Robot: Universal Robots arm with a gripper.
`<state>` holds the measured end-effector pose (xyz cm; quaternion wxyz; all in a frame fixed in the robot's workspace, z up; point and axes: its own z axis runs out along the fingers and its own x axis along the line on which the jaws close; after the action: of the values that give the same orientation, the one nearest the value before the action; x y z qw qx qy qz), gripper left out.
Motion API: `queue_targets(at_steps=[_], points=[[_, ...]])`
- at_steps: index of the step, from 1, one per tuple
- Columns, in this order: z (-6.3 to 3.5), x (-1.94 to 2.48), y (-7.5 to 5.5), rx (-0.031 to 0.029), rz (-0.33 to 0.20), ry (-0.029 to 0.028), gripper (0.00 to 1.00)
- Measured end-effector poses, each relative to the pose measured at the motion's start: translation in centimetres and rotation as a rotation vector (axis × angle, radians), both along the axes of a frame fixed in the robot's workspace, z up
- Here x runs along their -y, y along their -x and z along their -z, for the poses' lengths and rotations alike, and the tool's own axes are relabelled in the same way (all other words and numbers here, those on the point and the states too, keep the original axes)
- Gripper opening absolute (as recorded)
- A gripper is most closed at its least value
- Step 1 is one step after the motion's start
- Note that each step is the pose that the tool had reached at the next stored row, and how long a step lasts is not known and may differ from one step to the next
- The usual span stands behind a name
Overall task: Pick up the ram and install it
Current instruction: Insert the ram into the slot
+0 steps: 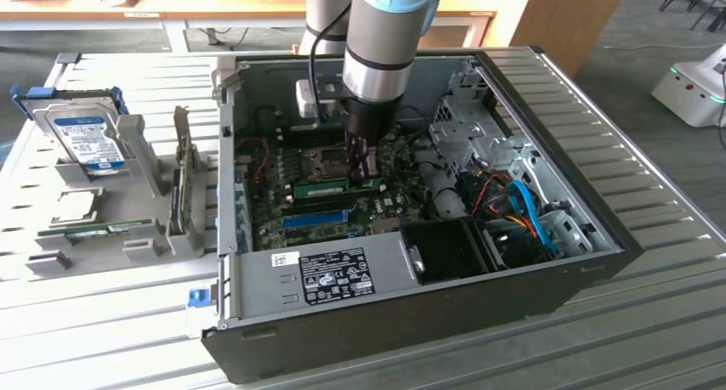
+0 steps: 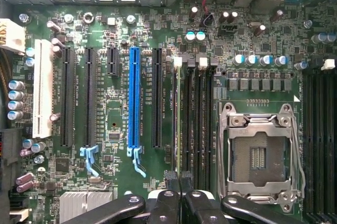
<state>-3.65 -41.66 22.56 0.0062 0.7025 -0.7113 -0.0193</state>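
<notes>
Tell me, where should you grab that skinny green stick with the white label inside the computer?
Probably its upper long edge, from straight above, pinching the two flat faces. The thin green ram stick stands on edge along the black memory slots, lower edge toward the green motherboard, so only its top looks free. The gripper meets that edge near one end, from above.

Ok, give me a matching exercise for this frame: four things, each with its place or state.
1 ram
2 hard drive
3 blue slot
4 processor socket

A standing in the grey rack
B empty, framed in metal
C at the tip of the gripper
D between two black slots

Pairs: 1-C, 2-A, 3-D, 4-B
</notes>
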Motion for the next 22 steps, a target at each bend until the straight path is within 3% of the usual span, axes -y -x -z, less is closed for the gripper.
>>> queue_targets(at_steps=[22], points=[[0.45,0.00,-0.01,0.0026,0.000,-0.0002,0.13]])
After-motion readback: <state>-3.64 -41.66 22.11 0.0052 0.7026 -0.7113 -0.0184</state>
